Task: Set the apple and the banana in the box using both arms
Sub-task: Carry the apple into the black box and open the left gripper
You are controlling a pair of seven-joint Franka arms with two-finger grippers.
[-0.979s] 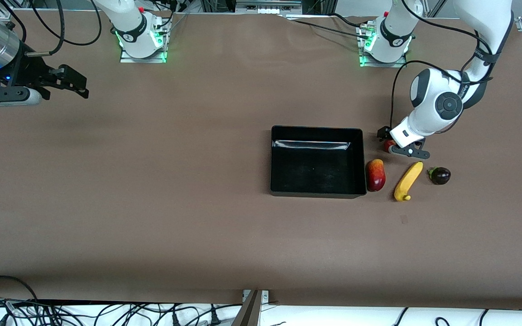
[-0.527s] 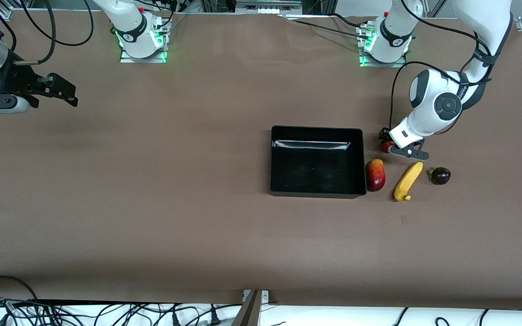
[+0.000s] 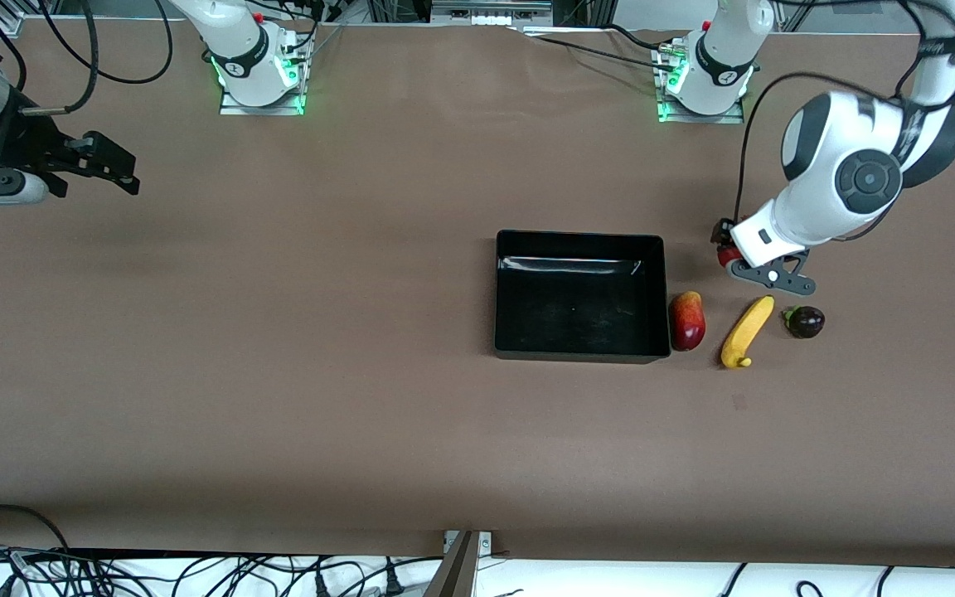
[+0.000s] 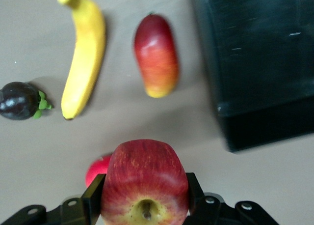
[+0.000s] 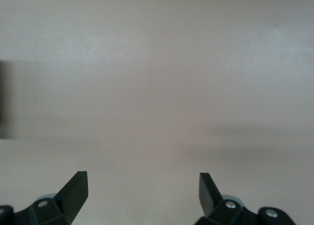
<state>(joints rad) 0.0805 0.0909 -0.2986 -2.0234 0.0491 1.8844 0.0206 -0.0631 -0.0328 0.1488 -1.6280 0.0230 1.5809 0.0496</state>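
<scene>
Left tool (image 4: 144,205) gripping the apple (image 4: 145,181) above the bench (image 3: 278,332)

Its jaws are pinching the apple's sides, hanging over bare bench near the box (image 3: 581,295) and banana (image 3: 747,331). The right tool (image 5: 142,190) is waiting wide open, holding nothing, at its own end.

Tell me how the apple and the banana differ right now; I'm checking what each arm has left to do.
The apple is round, red with yellow streaks; the banana is long, curved and yellow. The apple is clamped in the left gripper above the table; the banana lies loose on the table beside the mango-like fruit. Neither is in the box.
</scene>
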